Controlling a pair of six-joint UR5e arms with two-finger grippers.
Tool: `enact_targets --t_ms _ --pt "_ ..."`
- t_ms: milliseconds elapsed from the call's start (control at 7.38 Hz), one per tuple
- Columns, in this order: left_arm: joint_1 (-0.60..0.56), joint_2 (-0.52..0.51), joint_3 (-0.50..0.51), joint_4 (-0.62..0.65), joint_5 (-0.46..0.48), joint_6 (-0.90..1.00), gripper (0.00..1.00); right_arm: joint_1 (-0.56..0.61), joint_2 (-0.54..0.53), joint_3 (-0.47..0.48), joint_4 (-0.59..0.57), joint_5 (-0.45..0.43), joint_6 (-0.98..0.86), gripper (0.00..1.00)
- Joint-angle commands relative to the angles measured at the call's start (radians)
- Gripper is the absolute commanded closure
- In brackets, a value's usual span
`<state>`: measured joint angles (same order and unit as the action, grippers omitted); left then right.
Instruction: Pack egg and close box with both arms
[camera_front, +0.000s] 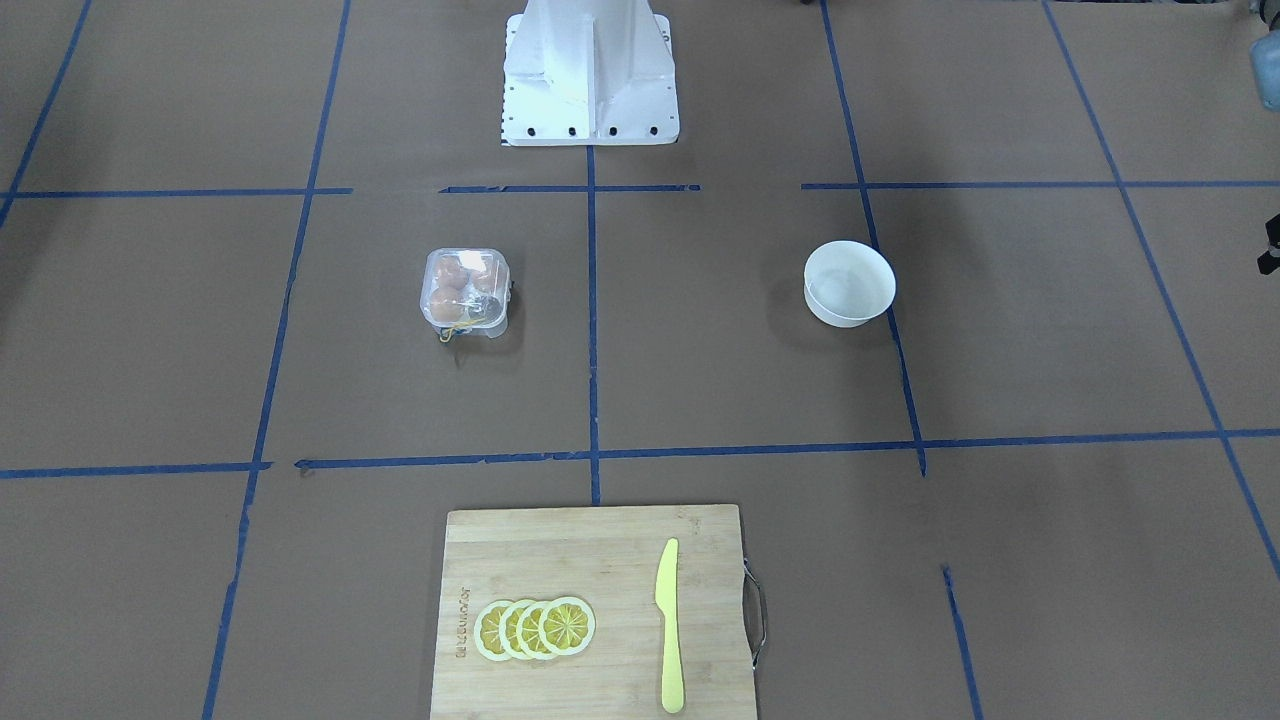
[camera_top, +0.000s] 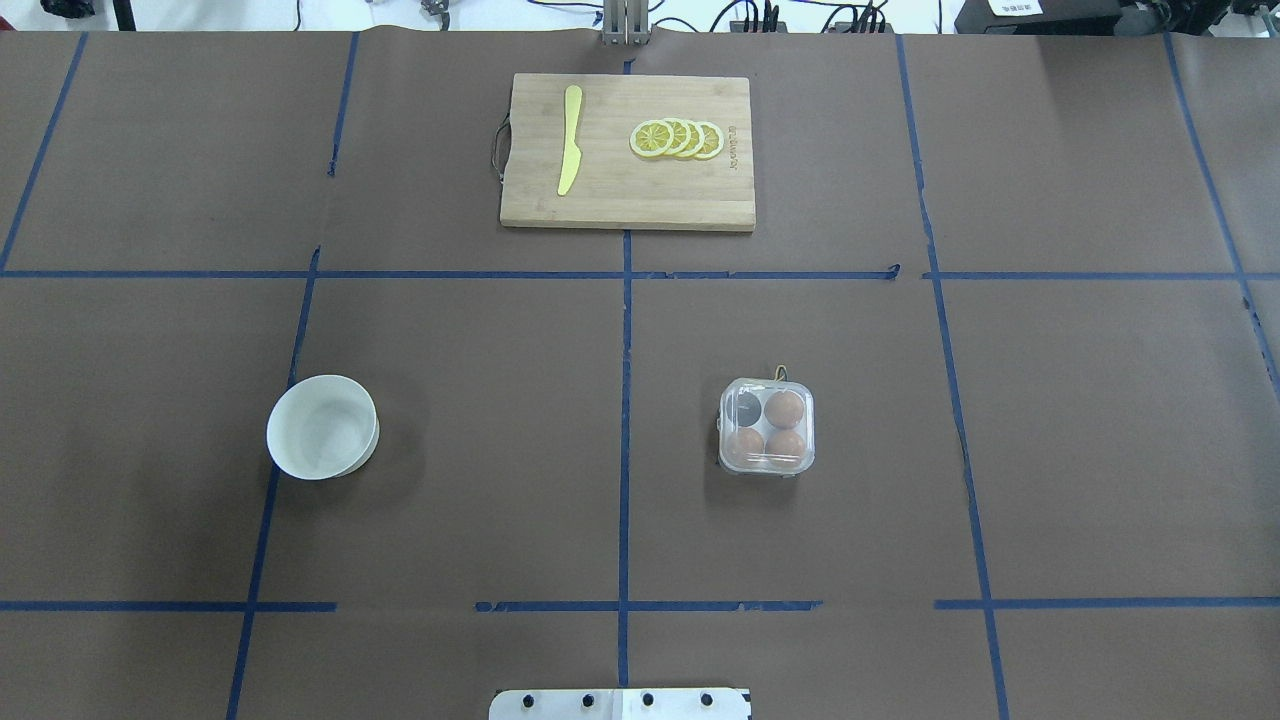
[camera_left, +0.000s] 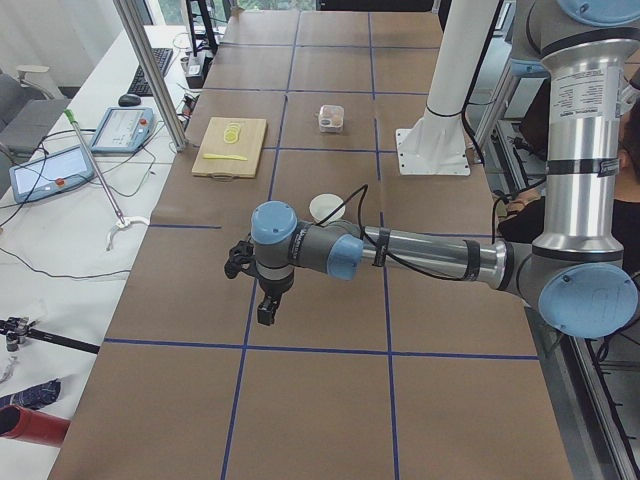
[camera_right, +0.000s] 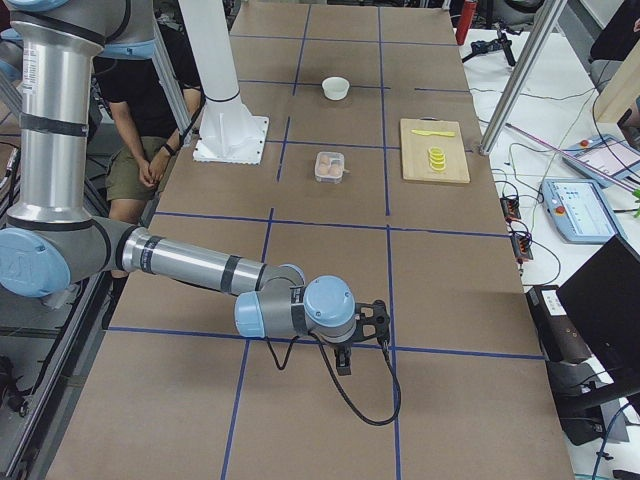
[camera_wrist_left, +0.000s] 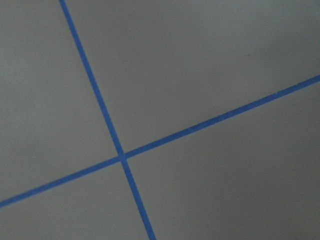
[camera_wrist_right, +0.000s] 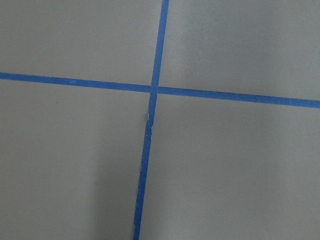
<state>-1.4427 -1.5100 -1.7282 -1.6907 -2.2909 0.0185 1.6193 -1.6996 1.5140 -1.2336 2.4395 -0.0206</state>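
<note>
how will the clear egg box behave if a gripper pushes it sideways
The box looks thin clear plastic, so it would probably flex and slide easily on the table. With eggs in three cells and one empty, its weight is likely uneven, so it may twist when pushed. Its low, squat shape makes tipping unlikely.

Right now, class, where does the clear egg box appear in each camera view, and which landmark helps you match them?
Front-facing: box left of centre.
Overhead: box right of centre.
Exterior left: box far, top centre.
Exterior right: box upper centre.
Left wrist: not in it.
Right wrist: not in it.
Landmark: white bowl, across the centre tape line from the box.
</note>
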Motion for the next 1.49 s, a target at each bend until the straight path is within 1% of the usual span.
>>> enact_targets --t_ms 0,136,271,407,542,678,814,949,1085,1356 --pt "0.001 -0.015 0.028 -0.006 0.025 0.0 0.0 -0.001 0.017 -0.003 -0.009 -0.008 -0.002 0.0" --pt "0.007 -0.051 0.041 0.0 0.025 0.0 0.0 -0.001 0.009 -0.003 -0.009 -0.005 -0.002 0.0" --pt "0.007 -0.058 0.039 0.0 0.025 0.001 0.0 -0.001 0.009 -0.001 -0.007 -0.004 -0.002 0.0" --pt "0.005 -0.052 0.026 0.002 0.022 0.001 0.0 -0.001 0.018 -0.001 -0.009 0.0 0.007 0.0" --pt "0.005 -0.041 0.044 0.003 0.022 0.001 0.0 -0.001 0.023 0.0 -0.009 0.0 0.01 0.0" --pt "0.002 -0.024 0.038 0.003 0.021 0.001 0.0 -0.007 0.037 0.0 -0.01 -0.008 0.01 0.0" --pt "0.002 0.002 0.024 0.005 0.013 0.001 0.0 -0.034 0.041 -0.001 -0.021 -0.008 0.01 0.0" --pt "0.001 -0.001 0.021 0.046 0.008 0.001 0.0 -0.047 0.044 0.002 -0.07 -0.002 0.001 0.0" --pt "-0.001 -0.009 0.012 0.098 -0.019 0.001 0.0 -0.05 0.044 0.005 -0.09 0.0 -0.004 0.0" --pt "0.001 -0.001 0.009 0.1 -0.027 0.0 0.0 -0.075 0.043 0.003 -0.095 0.003 -0.004 0.0"
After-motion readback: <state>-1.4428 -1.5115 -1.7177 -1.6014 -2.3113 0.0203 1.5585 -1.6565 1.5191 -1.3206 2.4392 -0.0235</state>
